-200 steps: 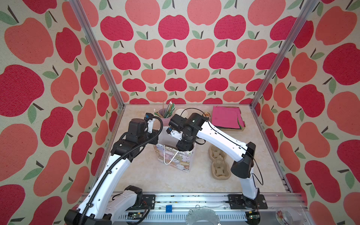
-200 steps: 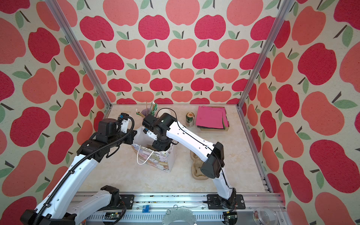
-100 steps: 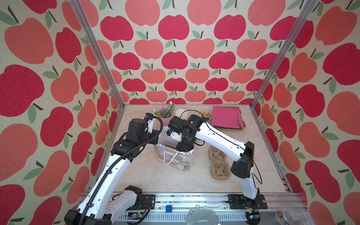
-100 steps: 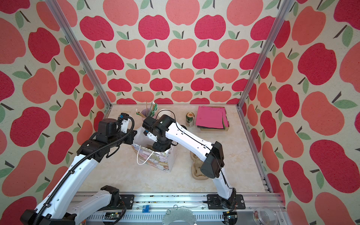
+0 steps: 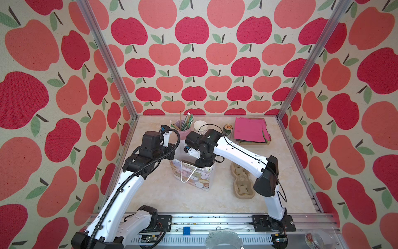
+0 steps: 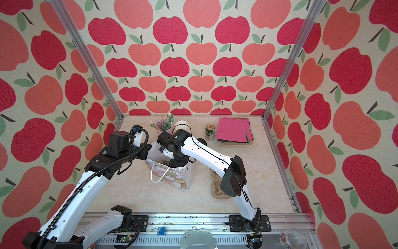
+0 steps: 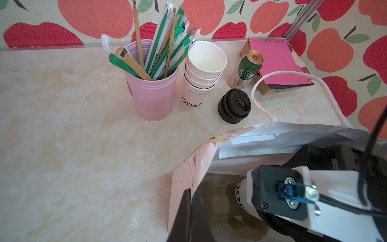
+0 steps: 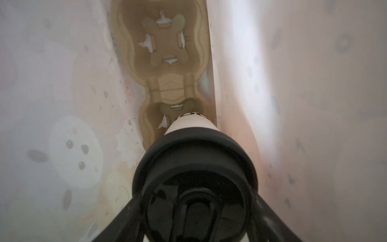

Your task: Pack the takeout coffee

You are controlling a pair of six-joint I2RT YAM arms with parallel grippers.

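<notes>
Two arms meet at the gift bag [image 5: 195,176], which stands upright at the centre of the table [image 5: 163,198] in both top views. The right arm reaches in from five o'clock, its wrist sunk through the bag's open mouth.

In the right wrist view we see the right gripper [image 8: 195,201] with its black fingers [image 8: 127,218] spread fairly wide on either side of the round black lid, holding the takeout coffee [image 8: 191,125] upright inside the bag. The cup's base is at one pocket of a pulp carrier [image 8: 165,48] that lies on the bag floor; the other pocket is bare. We cannot tell whether the base is seated or just above it.

The left arm comes from seven o'clock. The left gripper [image 7: 191,211] is pinched narrow on the bag's rim at its nine-to-ten o'clock edge, with paper between its fingers.

At twelve o'clock from the bag stand a pink tumbler [image 5: 183,131] of wrapped straws and a stack of lidless cups [image 5: 199,127]. A drink can [image 5: 227,129] sits at one o'clock, just beside pink napkins [image 5: 249,130]. Spare carriers [image 5: 242,183] lie at the bag's three o'clock.
</notes>
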